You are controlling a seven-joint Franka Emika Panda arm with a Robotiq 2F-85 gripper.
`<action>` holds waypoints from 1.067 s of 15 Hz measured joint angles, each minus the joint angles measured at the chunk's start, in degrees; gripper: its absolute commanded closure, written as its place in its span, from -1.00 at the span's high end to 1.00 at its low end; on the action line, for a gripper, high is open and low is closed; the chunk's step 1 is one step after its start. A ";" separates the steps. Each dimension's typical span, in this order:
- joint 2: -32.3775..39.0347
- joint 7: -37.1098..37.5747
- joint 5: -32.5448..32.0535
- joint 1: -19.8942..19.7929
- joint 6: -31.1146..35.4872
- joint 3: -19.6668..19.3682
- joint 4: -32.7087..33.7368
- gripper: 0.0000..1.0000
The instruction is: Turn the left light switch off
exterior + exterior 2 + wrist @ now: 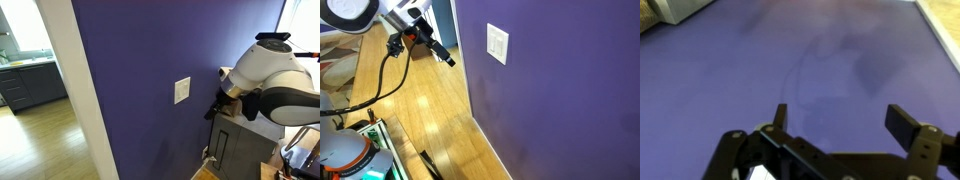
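Observation:
The small white switch plate sits on the purple wall; its left half, the left light switch [179, 91], shows in both exterior views [492, 40]. I cannot tell its rocker position. My gripper [213, 107] hangs in the air off the wall, to the side of the plate and apart from it, fingers pointing towards the wall [447, 57]. In the wrist view the gripper [840, 122] is open and empty, and purple wall fills most of the picture; a bit of the switch plate shows at the bottom of that view.
A white door frame [75, 90] edges the wall, with a kitchen room beyond. A grey cabinet [240, 145] stands under the arm. Wooden floor [430, 110] runs along the wall, with a black cable [375, 90] hanging from the arm.

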 measured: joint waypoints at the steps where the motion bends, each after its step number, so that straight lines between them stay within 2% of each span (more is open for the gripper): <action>1: 1.71 0.05 -0.50 -0.95 3.27 0.00 0.59 1.00; 4: 6.57 0.05 -0.96 -3.50 11.03 -0.02 2.50 1.00; 6: 9.09 0.05 -0.99 -4.63 13.58 0.01 3.86 1.00; 15: 11.61 2.14 -0.88 -5.63 14.17 -0.21 5.57 1.00; 16: 11.87 2.69 -0.87 -5.77 14.58 -0.23 5.70 0.94</action>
